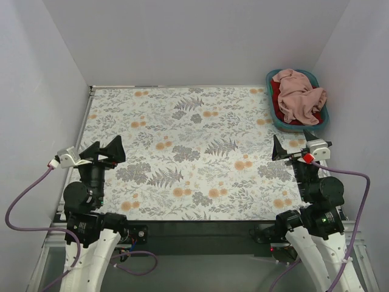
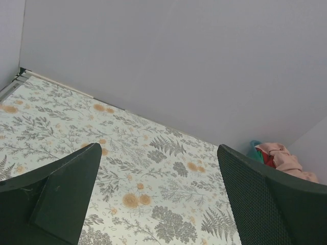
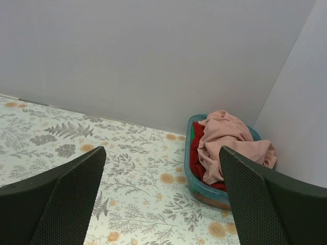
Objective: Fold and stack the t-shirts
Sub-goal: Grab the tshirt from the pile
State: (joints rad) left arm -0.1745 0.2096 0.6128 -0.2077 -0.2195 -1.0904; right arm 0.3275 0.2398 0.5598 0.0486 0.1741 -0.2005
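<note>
Left pincer [image 1: 106,151]: up off the cloth [image 1: 182,134], jaws spread wide, empty. It's well apart from the tub [image 1: 285,126], diagonally across the cloth from it.

Right pincer [image 1: 293,143]: jaws also wide apart, nothing in them. Hangs near the tub on its near side, not touching it.

Left wrist view: tub [image 2: 254,148] is a small patch just past my right finger [image 2: 265,204]. Right wrist view: tub [image 3: 204,189] shows between my fingers [image 3: 61,204], toward the right one.

Cloth: grey-and-orange floral, lying flat, runs out to the tub.

Pink shirt [image 1: 299,96]: dusty salmon, crumpled into a loose heap, creases all over. Can't tell sleeves from collar. It's in the tub, on top, piled above the rim and covering the tub's right edge.

Red shirt [image 1: 275,91]: bright red, bunched up, in the tub under the pink shirt. Only strips of it show, along the tub's left side and near edge.

Tub: teal, oval, at the cloth's far right corner, close to both walls [image 1: 182,36]. Holds both shirts and is full to the rim.
</note>
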